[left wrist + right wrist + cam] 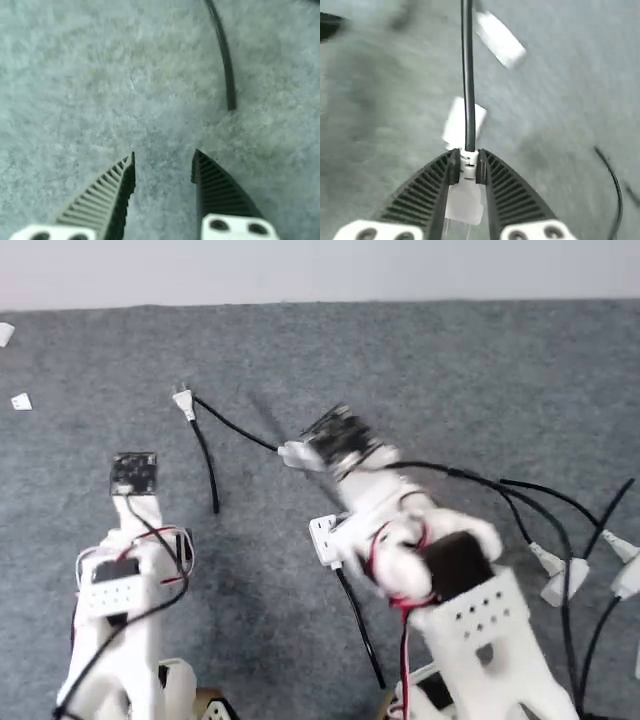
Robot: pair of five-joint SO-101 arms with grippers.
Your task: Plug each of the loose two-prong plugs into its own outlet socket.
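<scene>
Right gripper [468, 155], white plug [464, 201] seemingly tight between jaws.

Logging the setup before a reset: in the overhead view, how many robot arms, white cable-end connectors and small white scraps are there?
Robot arms: 2
White cable-end connectors: 8, one held in the right gripper
Small white scraps: 2
Total: 12

Two arms [118, 600] [455, 585], two pincers [162, 175] [467, 165], two scraps [5, 335] [21, 401], one gripped plug [464, 202]

White plug [290, 453] in the right hand [308, 450]
</scene>
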